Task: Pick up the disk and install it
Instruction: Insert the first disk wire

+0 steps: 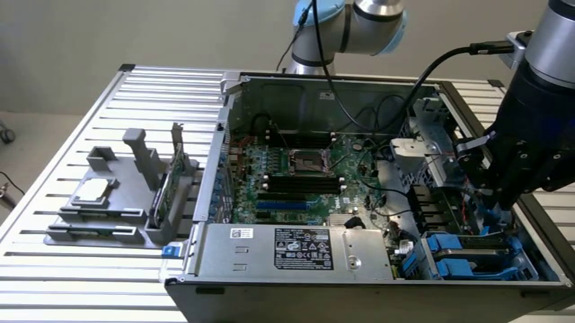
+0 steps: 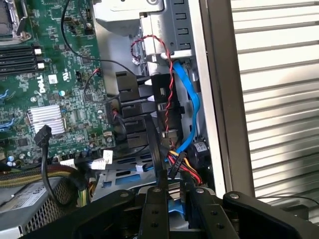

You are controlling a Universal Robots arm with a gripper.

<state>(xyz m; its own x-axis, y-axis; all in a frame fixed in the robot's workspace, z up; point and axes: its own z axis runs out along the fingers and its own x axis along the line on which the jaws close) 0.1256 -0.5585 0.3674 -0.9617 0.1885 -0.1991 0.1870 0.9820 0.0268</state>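
1. Because the job ends inside the computer case point(image 1: 359, 299), the gripper point(image 1: 499, 202) hangs within the case's corner on the exterior view's right. It is close against the case's side wall and directly above the drive bay point(image 1: 467, 259).
2. Its fingers point(image 2: 152, 214) stand partly closed, pinched on a slim slab with blue edging. I judge that slab to be the disk point(image 2: 174, 208), held by its edge so it can pass between the bay's walls.
3. The disk is therefore inside the case, low between the fingers and just above the bay. Whether it is fully seated I cannot tell.
4. A bundle of red, yellow and black cables point(image 2: 182, 167) and a blue cable point(image 2: 192, 107) run along the same case wall, just beside the fingers. That crowding probably explains the narrow, upright approach.
5. Outside the case, on the exterior view's left, a grey tray point(image 1: 99, 232) holds a small chip point(image 1: 94, 192), parked where the arm can reach it.
6. The power-supply box point(image 1: 297, 249) lies along the case's near wall and the motherboard point(image 1: 297, 175) covers the case's middle, both apart from the gripper.
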